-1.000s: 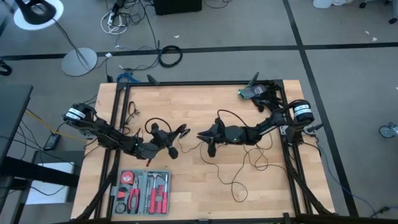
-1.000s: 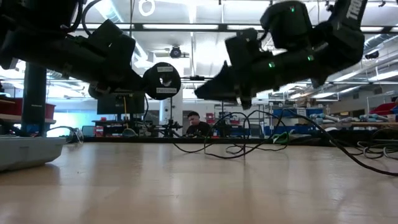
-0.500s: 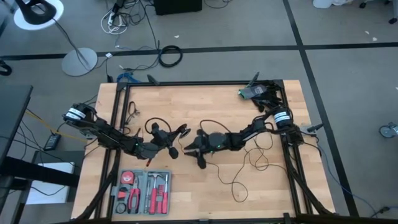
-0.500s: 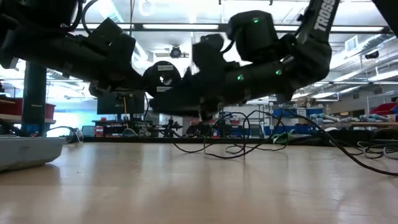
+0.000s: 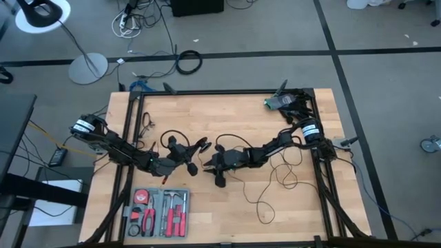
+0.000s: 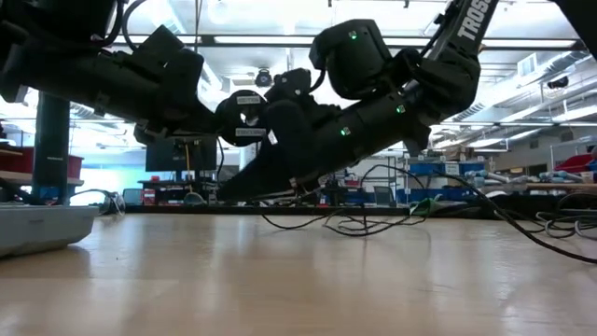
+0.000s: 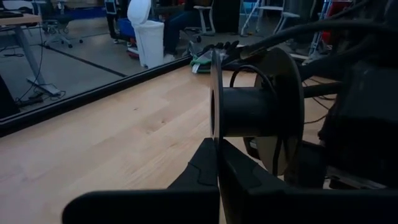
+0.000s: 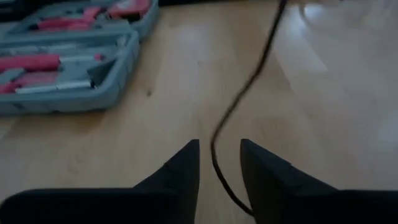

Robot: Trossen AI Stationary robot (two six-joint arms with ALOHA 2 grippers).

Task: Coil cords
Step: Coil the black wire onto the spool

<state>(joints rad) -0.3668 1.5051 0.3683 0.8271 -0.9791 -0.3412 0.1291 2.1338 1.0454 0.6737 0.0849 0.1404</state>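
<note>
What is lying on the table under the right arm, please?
Loose loops of the black cord trail over the wooden table beneath and beside the right arm, running to the right tool, with one strand between its fingers. The stretch directly under the arm is covered.

- From above, the table (image 5: 207, 220) is evenly and brightly lit; shadows under the arms are short and soft.
- In the low view, ceiling lights (image 6: 280, 39) and the bright room behind backlight both arms into near-silhouettes, and a pale sheen lies across the near table surface, which is soft and out of focus.
- The left wrist view is dimmer and bluish; the spool (image 7: 255, 112) is fairly sharp, while the near fingers (image 7: 205, 174) blur into a dark mass.
- The right wrist view is soft throughout: the cord (image 8: 249, 81) looks smeared, perhaps from motion, the grey tool case (image 8: 68, 59) is hazy, and glare washes out one far corner.
</note>
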